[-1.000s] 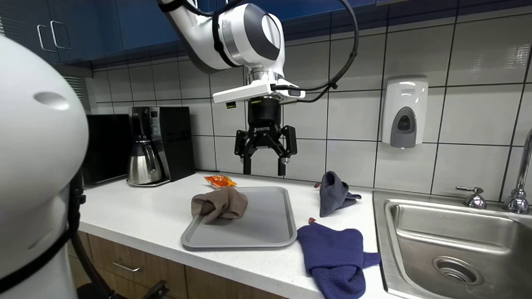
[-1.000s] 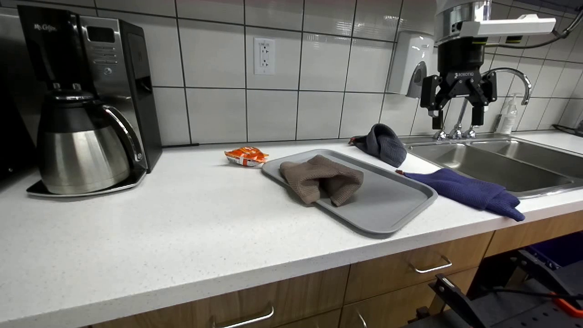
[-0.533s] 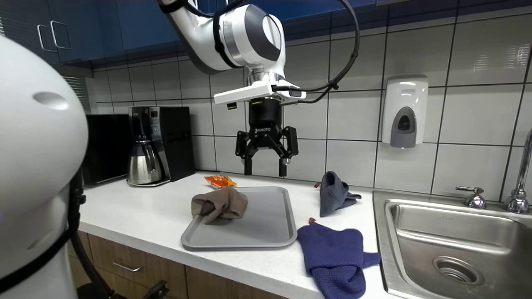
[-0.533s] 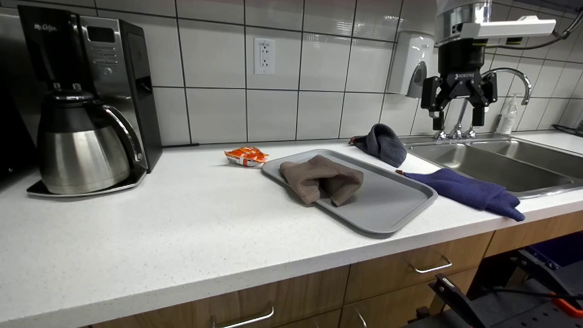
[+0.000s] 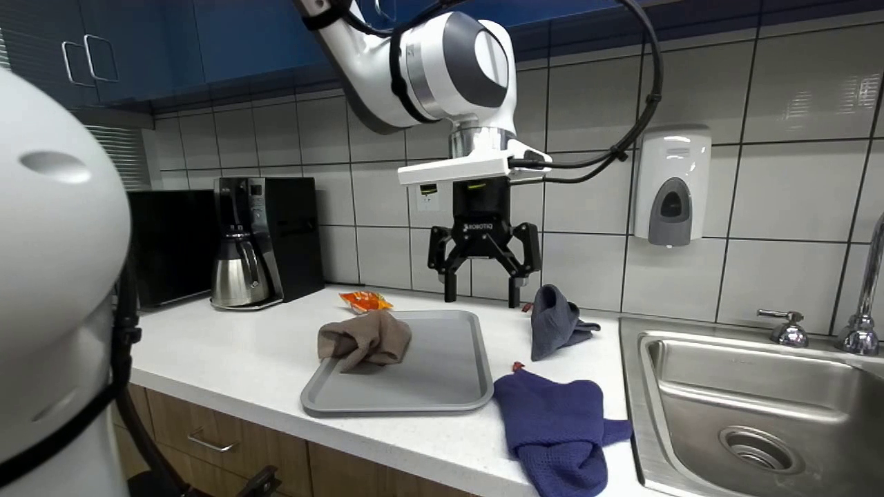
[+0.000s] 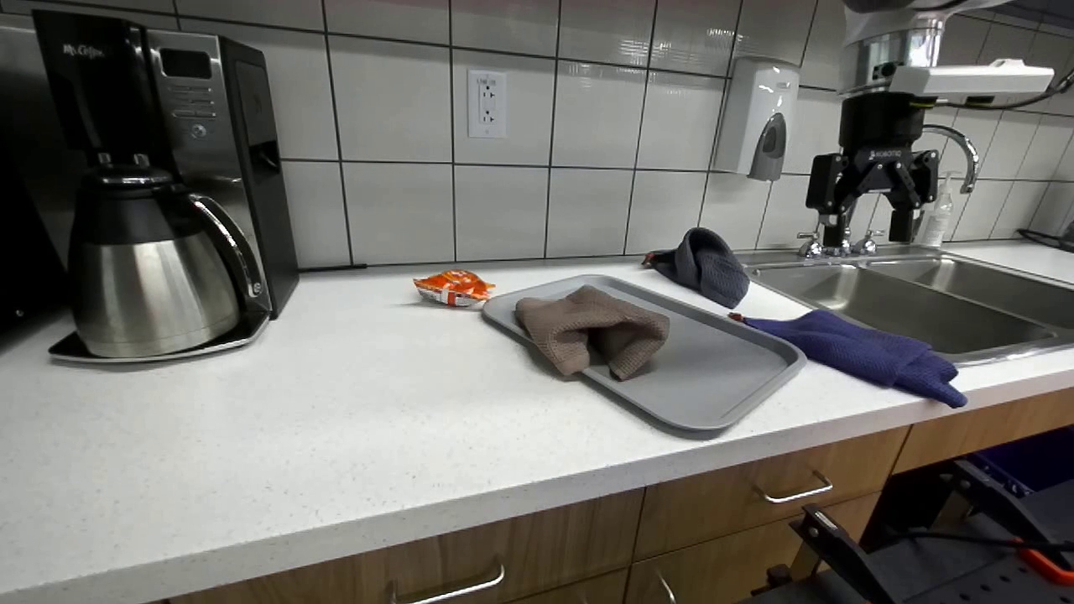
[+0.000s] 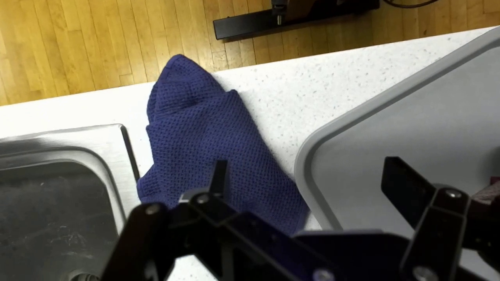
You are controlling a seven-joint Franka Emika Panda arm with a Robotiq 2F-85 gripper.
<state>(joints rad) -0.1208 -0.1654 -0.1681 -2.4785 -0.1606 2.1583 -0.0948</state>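
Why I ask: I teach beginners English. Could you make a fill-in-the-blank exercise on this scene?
1. The jaws, holding nothing, stand ____ rather than shut.
2. The brown cloth lies on a gray ____.
3. The blue cloth lies beside the steel ____.
4. The white dispenser hangs on the tiled ____.

Missing words: open; tray; sink; wall.

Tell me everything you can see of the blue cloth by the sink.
The blue cloth looks like waffle-weave fabric, rumpled and folded, with a small red bit at its wall-side corner. It lies on the counter between the gray tray and the sink, one end reaching past the front edge. Whether it touches tray or sink is unclear. The open gripper hangs higher, not touching it.
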